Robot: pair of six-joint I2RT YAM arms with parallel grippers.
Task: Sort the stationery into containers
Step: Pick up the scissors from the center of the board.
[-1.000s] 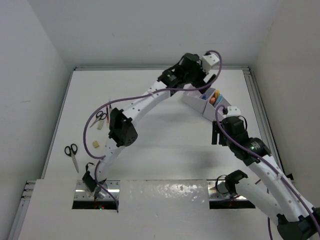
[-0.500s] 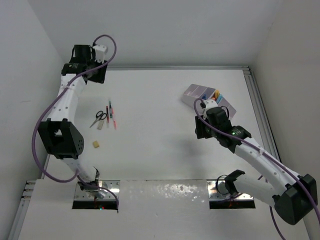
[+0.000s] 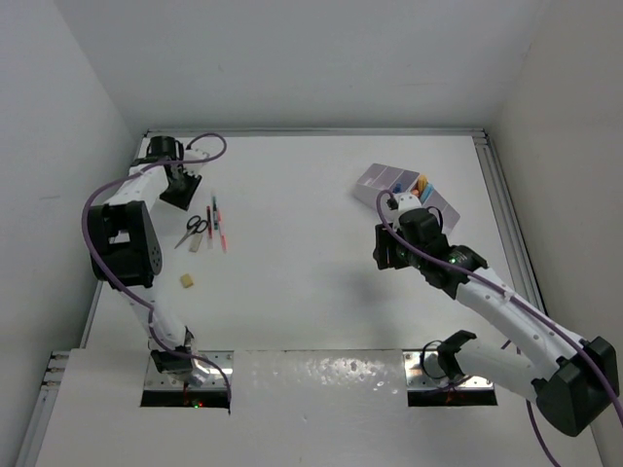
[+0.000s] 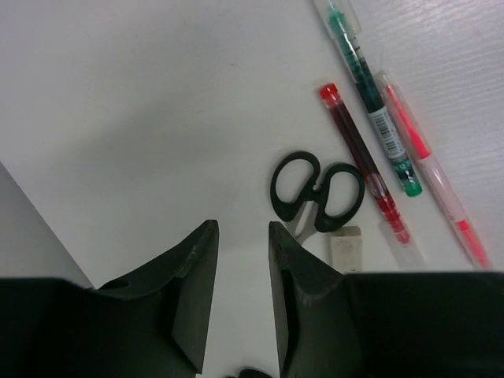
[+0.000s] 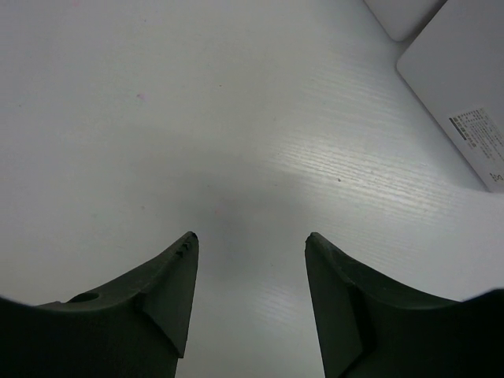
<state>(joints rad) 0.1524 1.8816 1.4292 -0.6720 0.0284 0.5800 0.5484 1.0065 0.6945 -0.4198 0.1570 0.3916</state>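
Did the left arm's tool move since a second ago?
Yes. The left tool swung leftward from the organiser over to just behind the scissors.

White table [image 3: 292,195], plain white walls [image 3: 321,58] on three sides, soft even light.

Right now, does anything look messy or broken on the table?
Nothing looks broken or spilled. The scissors, three pens and an eraser lie loose at the far left of the table, with a second eraser nearer, all far from the organiser, which sits crooked on the right.
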